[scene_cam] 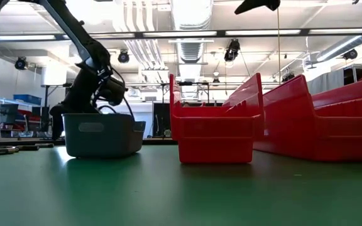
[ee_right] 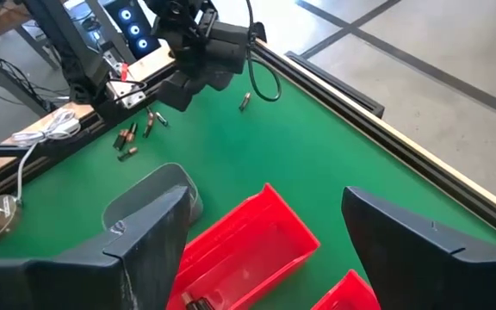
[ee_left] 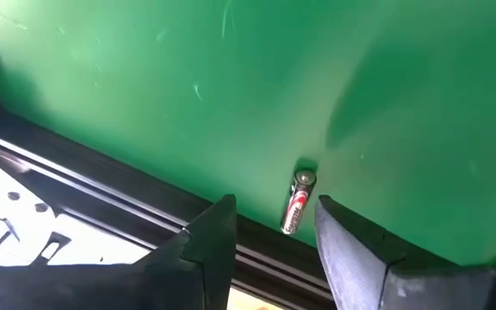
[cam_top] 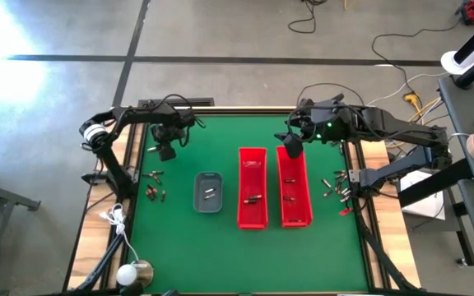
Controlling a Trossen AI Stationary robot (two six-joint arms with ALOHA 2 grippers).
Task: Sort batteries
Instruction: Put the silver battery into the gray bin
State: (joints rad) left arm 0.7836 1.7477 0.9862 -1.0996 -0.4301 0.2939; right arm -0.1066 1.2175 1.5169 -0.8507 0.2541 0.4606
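Left gripper [ee_left: 269,232] fills the bottom of its wrist view, fingers apart and holding nothing, with 1 battery [ee_left: 298,201] lying between the tips. Its long axis runs roughly along the fingers, toward the black table rail [ee_left: 102,168] just beside it; open green mat beyond. Right gripper [cam_top: 290,148] hovers open and empty over the red bins [cam_top: 252,187].

table: a green mat [cam_top: 179,247] with a wooden border [cam_top: 81,255]
grey tray: a small rectangular tray [cam_top: 208,191] left of the bins
red bins: two long bins [cam_top: 252,187] [cam_top: 295,193] side by side, right of centre
floor: grey concrete with cables [cam_top: 401,49]
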